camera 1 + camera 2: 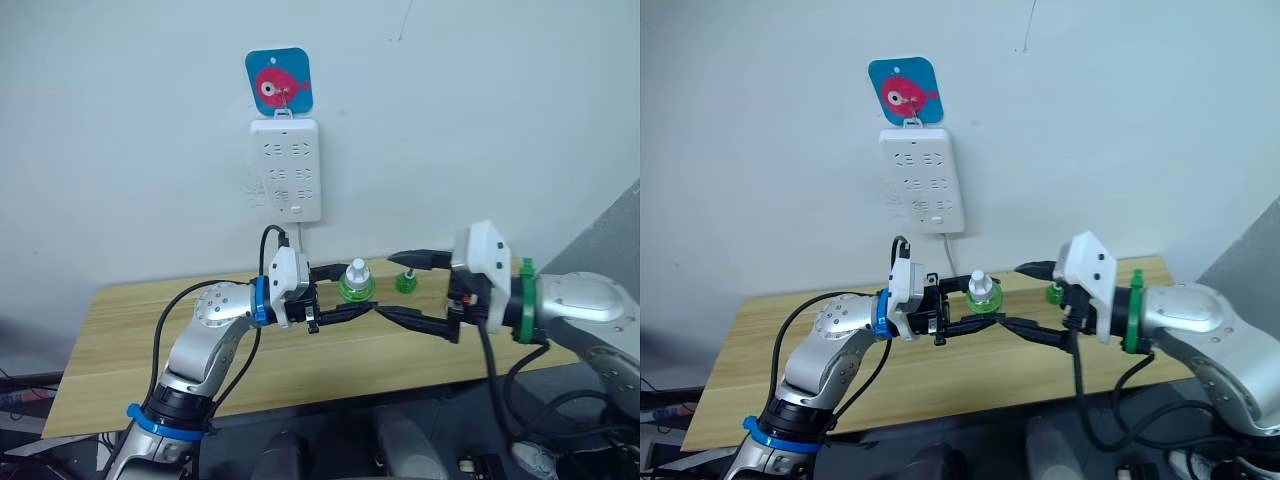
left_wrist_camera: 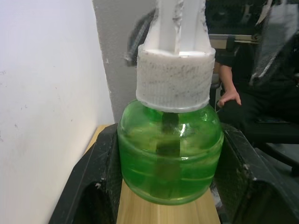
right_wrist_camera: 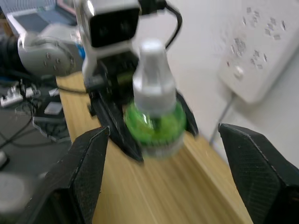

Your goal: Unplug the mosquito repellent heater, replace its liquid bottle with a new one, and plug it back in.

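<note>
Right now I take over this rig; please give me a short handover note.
Left gripper: shut on the green bottle, which is held upright above the table.
Right gripper: open, facing the bottle, not touching it.
A smaller green bottle stands further back.
Strip on the wall: nothing plugged in, so unplugging looks done.
Left: fit the new bottle, plug in. I cannot tell whether the held bottle is old or new.

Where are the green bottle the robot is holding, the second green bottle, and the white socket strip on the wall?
green bottle (image 2: 169, 158): left wrist view, on its green glass belly.
second green bottle (image 1: 406, 282): left eye view, on its green body.
white socket strip (image 1: 286, 170): left eye view, middle of its face.
</note>
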